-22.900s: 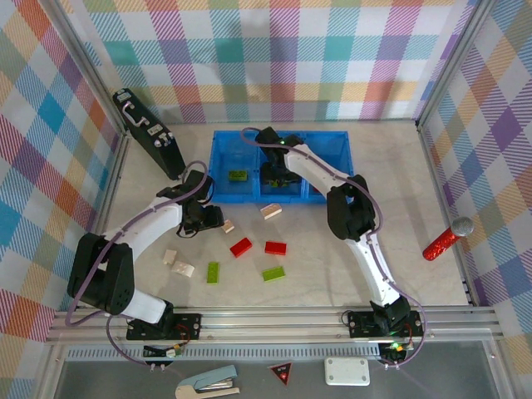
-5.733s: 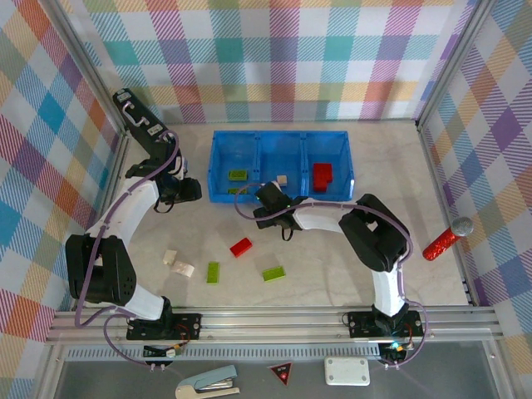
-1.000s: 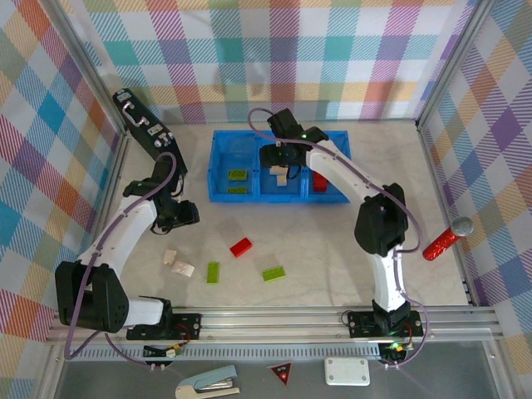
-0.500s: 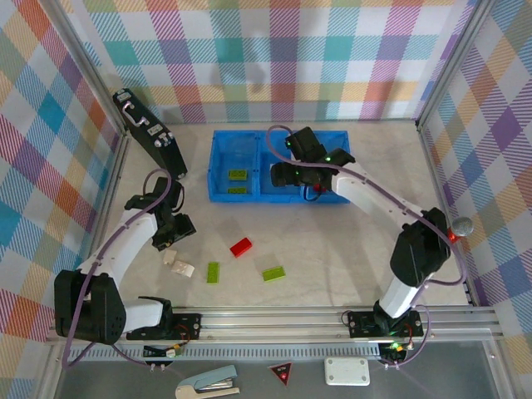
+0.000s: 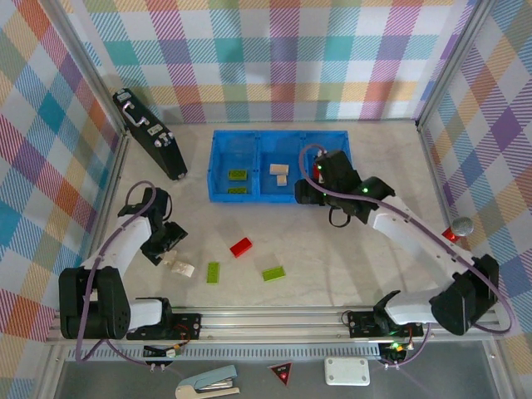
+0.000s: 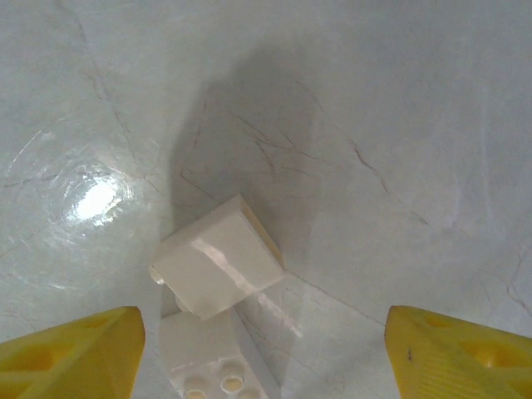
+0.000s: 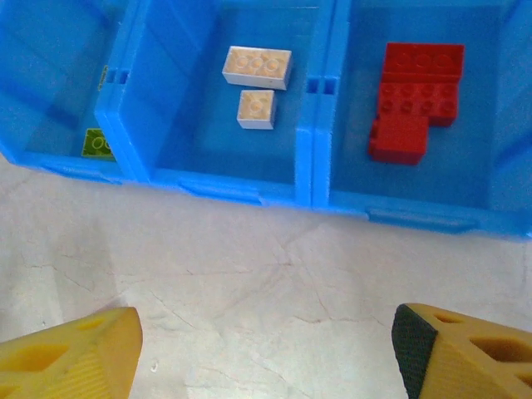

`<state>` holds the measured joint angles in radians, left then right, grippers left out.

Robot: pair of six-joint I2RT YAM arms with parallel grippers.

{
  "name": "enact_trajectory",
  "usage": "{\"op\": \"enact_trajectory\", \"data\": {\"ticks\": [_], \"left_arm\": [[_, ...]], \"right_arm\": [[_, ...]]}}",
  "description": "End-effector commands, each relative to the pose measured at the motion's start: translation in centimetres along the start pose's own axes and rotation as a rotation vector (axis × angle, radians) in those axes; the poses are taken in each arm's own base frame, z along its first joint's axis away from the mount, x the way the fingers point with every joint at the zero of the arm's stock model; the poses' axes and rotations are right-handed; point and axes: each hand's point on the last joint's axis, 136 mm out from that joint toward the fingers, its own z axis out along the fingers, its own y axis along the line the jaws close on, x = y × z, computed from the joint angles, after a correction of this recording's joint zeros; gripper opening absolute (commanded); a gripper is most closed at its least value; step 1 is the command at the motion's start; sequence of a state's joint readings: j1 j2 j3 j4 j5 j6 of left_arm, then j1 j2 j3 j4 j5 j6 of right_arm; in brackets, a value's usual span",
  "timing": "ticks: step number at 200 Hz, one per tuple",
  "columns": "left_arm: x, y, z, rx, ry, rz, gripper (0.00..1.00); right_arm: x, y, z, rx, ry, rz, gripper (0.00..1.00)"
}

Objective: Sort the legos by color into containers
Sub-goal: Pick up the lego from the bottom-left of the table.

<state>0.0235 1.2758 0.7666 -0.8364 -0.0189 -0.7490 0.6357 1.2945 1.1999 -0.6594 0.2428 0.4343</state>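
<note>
LEGO SORT, MID-RUN: At the left of the bench [image 5: 349, 274], the left claw [image 5: 162, 243] hangs low over a pair of cream bricks [image 6: 218, 270]. Its yellow fingers [image 6: 71, 349] are spread wide to either side and grip nothing. In the wrist view the two bricks touch, and one seems to lean on the other, which may make a clean one-brick pinch awkward. The arm appears lined up on them because they are the loose pieces nearest its side.

Toward the middle, a lime brick [image 5: 214, 272], a red brick [image 5: 241, 246] and a second lime brick [image 5: 273, 273] lie loose and apart from one another, not yet sorted.

Behind them the blue tray [image 5: 249, 198] holds the sorted haul: lime pieces [image 5: 238, 174] in the left compartment, two cream pieces [image 7: 258, 68] in the middle and red pieces [image 7: 411, 87] in the right.

The right claw [image 7: 266, 357] hovers just in front of the tray's near wall, gaping and empty. It seems free to go for the loose red brick.
</note>
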Motion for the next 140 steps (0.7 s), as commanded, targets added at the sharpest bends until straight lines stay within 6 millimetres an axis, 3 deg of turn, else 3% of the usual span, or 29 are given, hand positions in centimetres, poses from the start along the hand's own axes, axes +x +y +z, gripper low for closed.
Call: {"op": "enact_trajectory", "data": {"ticks": [1,40,76,103,140], "left_arm": [[0.3,0.2,0.9,0.013,0.058,-0.099,0.74],[0.7,1.9,2.2,-0.044,0.110,-0.237,0.65],[1.3,3.5,2.6,-0.122,0.136,-0.308,0.68],[1.4,3.2,2.9,-0.112,0.153,-0.319,0.69],[1.5,2.4,3.7,-0.072,0.173,-0.338,0.62]], "right_arm": [[1.0,-1.5,-1.2,0.055,-0.009,0.020,0.80],[2.3,-3.3,-2.7,0.097,-0.021,0.039,0.80],[2.8,-3.9,-3.6,0.107,-0.033,0.064,0.80],[3.1,-4.1,-3.7,0.106,-0.034,0.075,0.80],[3.3,-4.1,-3.7,0.107,-0.026,0.082,0.79]]}}
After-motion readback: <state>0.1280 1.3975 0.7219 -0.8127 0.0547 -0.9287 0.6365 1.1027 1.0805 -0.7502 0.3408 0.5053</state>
